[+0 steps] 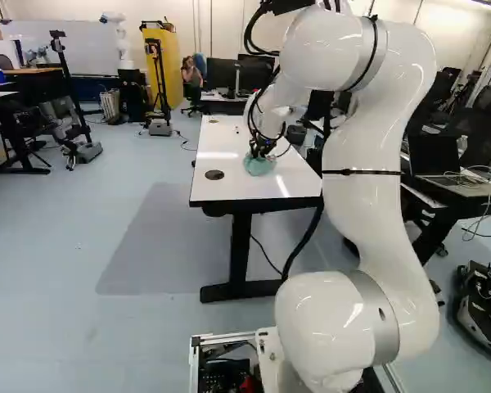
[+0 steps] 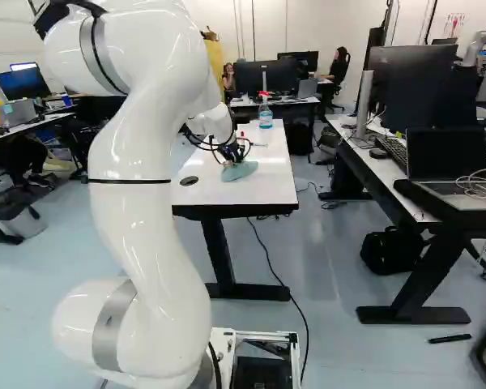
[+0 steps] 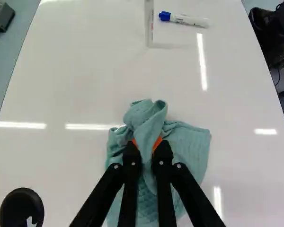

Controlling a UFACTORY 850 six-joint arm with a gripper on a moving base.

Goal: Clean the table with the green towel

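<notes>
gripper (image 3: 147, 145) clamped on green towel (image 3: 191, 146), bunched on near part of table (image 3: 71, 85). grasp done; wiped extent unclear; table's far part, bearing marker (image 3: 189, 20) and bottle (image 2: 266, 117), probably left.

You're in a robotics lab that doubles as an office: monitors (image 2: 260, 77) and an open laptop (image 2: 452, 166) sit on desks to the right and far off, a whiteboard (image 1: 61, 42) stands far left, and another robot (image 1: 119, 39) rises near it, beyond your own white arm (image 1: 362, 196).
</notes>
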